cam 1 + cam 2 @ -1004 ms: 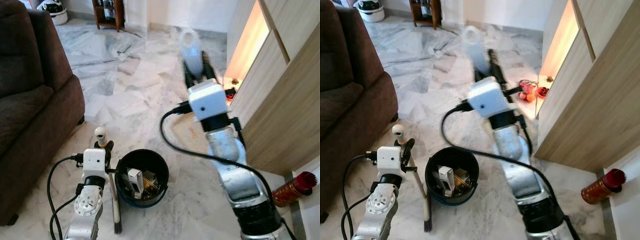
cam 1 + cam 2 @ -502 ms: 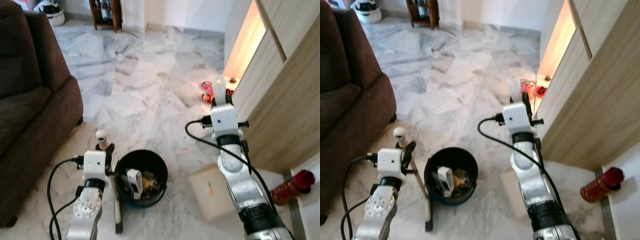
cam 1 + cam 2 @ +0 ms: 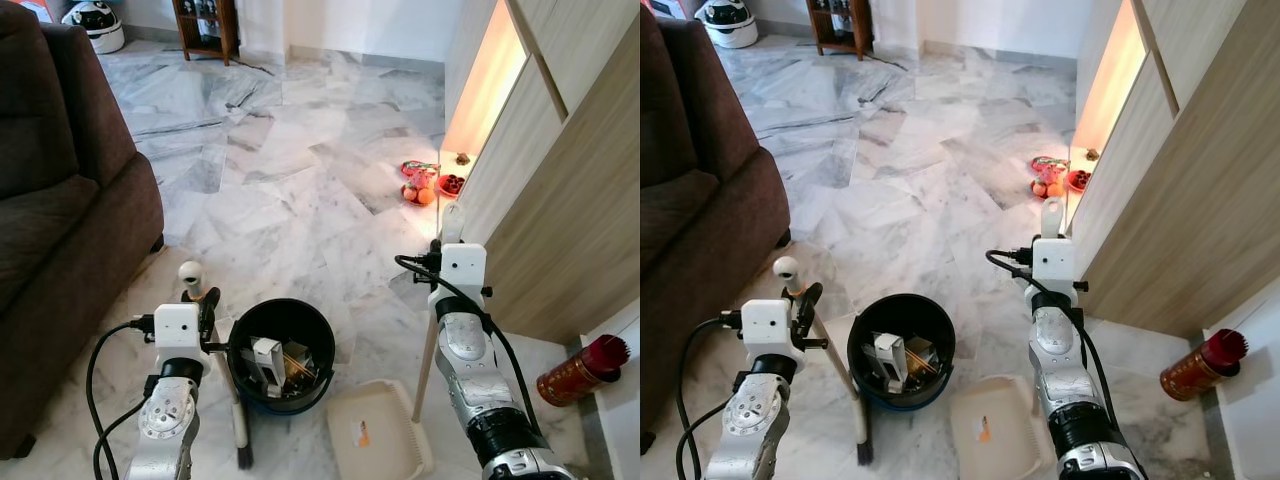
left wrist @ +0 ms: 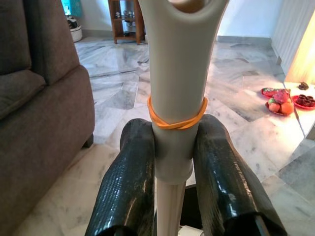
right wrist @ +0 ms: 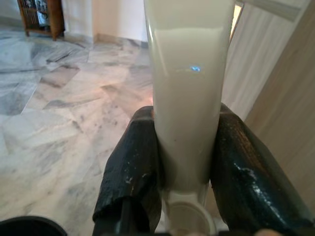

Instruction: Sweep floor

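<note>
I am holding a broom in the left tool, whose fingers are clenching the grey handle just under an orange rubber band. The right tool is gripping the cream dustpan handle near its top. Both look light, stiff and smooth, so I am judging a high grip may let them swing or slip. The broom is standing almost upright at 9 o'clock of the black bin; the cream dustpan is lying flat on the marble floor at 4 o'clock of it.
</note>
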